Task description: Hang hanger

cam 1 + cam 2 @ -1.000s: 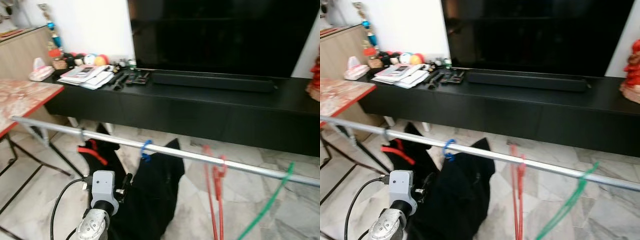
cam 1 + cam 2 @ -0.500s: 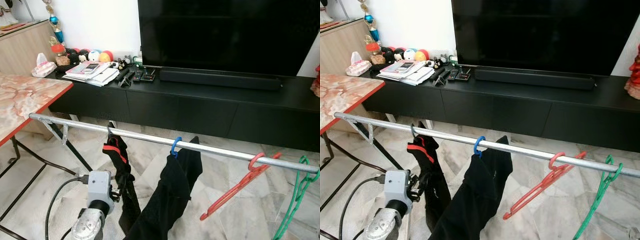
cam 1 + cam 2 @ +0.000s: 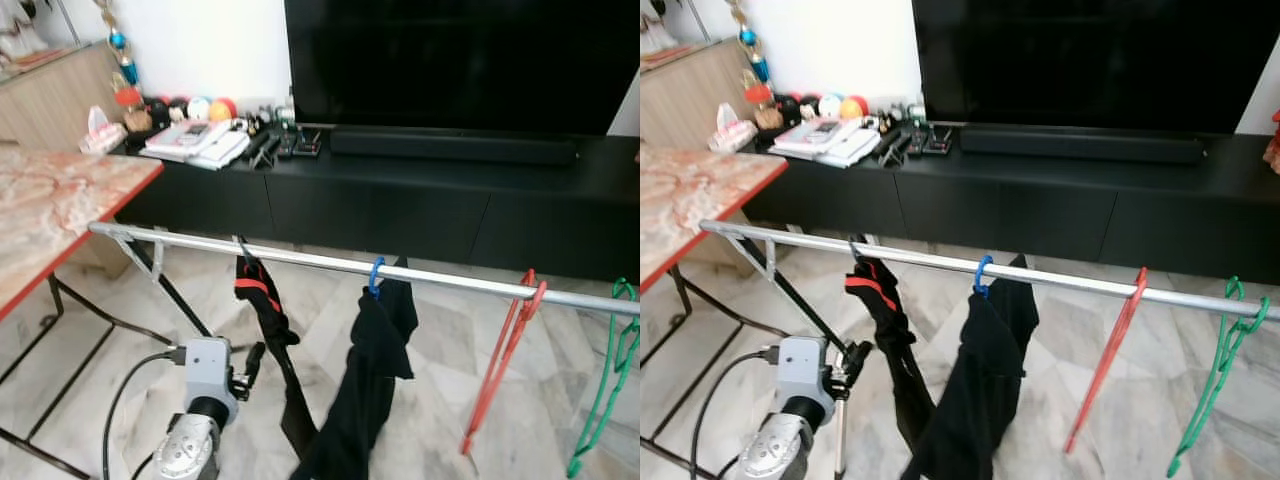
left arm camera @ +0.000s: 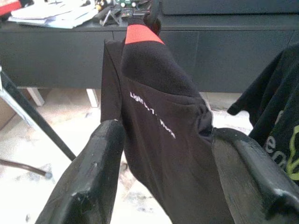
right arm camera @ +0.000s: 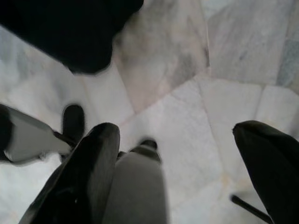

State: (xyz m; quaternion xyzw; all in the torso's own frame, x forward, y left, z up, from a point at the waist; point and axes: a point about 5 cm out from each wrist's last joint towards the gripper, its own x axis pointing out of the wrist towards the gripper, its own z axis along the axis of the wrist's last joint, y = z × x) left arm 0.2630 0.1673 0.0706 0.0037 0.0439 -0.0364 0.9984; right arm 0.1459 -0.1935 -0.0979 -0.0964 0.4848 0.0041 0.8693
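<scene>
Because the left tool (image 4: 163,172) was spread open with the hanging black garment with the red stripe (image 4: 161,116) sitting in the gap between its fingers (image 4: 88,182), I judged the main risk to be a snag: any forward or upward move of that arm could have caught the cloth and dragged its hanger along the rail (image 3: 330,262), or tipped the hook off it. I was gripping nothing with that tool, and from the head view it sat low, below the rail and just beside the lower part of that garment. The hangers themselves were above and beyond the tool: the striped garment's hook on the rail nearly straight above, the blue hanger (image 3: 376,277) carrying the second black garment (image 3: 375,370) further toward my right, then the bare red hanger (image 3: 505,360) and the green hanger (image 3: 605,400) well apart at the far right end. All of them already appeared hooked on, so I judged the hanging largely done. The right tool (image 5: 182,172) was also open and empty, pointed down at the marble floor (image 5: 219,93).
</scene>
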